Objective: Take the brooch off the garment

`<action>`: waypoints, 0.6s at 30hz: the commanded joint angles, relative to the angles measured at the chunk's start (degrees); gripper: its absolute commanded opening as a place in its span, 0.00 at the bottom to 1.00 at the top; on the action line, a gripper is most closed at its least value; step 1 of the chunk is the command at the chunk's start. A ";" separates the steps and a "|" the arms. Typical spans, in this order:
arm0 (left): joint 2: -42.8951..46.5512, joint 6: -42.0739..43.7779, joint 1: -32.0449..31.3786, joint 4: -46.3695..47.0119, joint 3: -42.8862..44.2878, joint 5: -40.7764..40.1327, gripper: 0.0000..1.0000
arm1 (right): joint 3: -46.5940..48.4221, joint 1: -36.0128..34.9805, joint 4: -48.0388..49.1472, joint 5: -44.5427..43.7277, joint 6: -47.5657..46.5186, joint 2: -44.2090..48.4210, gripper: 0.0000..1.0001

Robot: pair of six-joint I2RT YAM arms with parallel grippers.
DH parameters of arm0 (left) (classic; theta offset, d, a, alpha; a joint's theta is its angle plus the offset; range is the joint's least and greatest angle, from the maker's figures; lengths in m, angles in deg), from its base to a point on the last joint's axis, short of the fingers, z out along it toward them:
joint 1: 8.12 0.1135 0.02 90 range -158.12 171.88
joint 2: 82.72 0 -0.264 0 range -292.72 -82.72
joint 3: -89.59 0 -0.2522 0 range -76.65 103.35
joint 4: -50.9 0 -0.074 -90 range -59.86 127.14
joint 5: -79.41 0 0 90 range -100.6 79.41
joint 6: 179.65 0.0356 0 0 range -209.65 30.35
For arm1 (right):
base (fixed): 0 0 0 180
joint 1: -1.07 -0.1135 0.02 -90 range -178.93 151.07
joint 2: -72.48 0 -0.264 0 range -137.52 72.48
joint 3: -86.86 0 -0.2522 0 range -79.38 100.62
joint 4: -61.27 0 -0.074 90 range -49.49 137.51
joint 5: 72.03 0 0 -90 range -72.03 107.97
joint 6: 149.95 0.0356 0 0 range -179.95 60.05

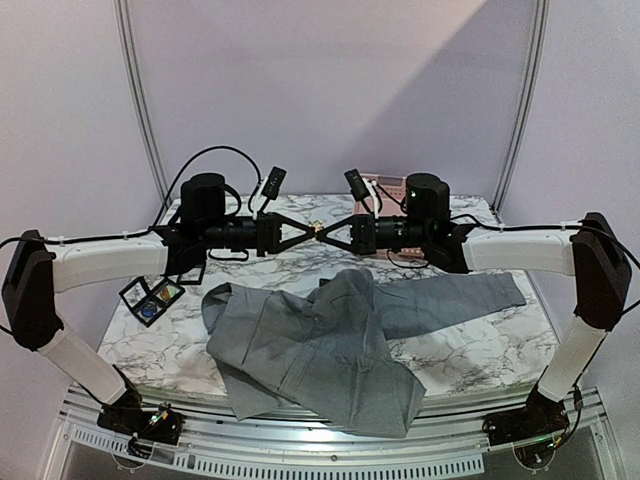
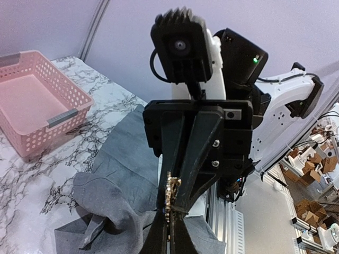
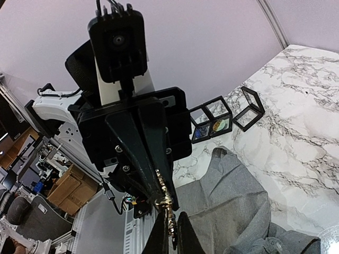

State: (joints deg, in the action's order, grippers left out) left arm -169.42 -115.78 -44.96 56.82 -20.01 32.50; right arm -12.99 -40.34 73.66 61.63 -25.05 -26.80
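We see the left gripper (image 1: 306, 232) pinched shut on a small gold metal brooch (image 1: 317, 229), held aloft; the right gripper (image 1: 328, 233), tip to tip, clamps it too; the large crumpled grey cloth garment (image 1: 320, 340) lies on the marbled white table (image 1: 470, 350) below, apart.

A white table (image 1: 480, 350) with grey marble veining carries a pink plastic basket (image 2: 48, 138) with perforated walls and grey handle grips, standing toward the back, right of the middle. Near the table's left edge sit small black-framed clear display cases (image 3: 212, 124), two joined side by side, one holding something blue and the other something yellowish, and a third (image 3: 249, 108) just beside them tilted on a corner. A plain pale wall with slim metal poles (image 1: 140, 100) closes off the back, and off the table's near side stacks of brown cardboard boxes (image 3: 69, 188) stand on the floor.
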 commanded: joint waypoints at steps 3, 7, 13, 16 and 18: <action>1.55 -0.87 -0.15 -1.46 1.50 6.25 0.00 | -0.72 4.63 -1.13 -10.90 0.83 -1.91 0.00; 0.88 -1.18 -0.01 -1.76 1.71 6.09 0.00 | -1.44 4.50 1.41 -8.05 0.40 -1.88 0.00; -0.08 -1.91 0.40 -2.03 1.98 5.81 0.00 | -3.37 4.54 6.05 -5.01 -0.15 -1.14 0.00; -0.67 -2.52 0.61 -2.10 2.15 5.82 0.00 | -3.78 4.52 6.93 -3.68 -0.84 -0.67 0.00; -1.03 -2.78 0.63 -2.16 2.32 5.95 0.00 | -3.82 4.58 7.35 -2.34 -1.35 -0.48 0.01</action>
State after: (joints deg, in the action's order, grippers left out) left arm -170.25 -116.90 -44.67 56.08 -18.94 33.52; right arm -15.55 -39.99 79.74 62.44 -24.44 -26.82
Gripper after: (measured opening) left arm 0.026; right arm 0.035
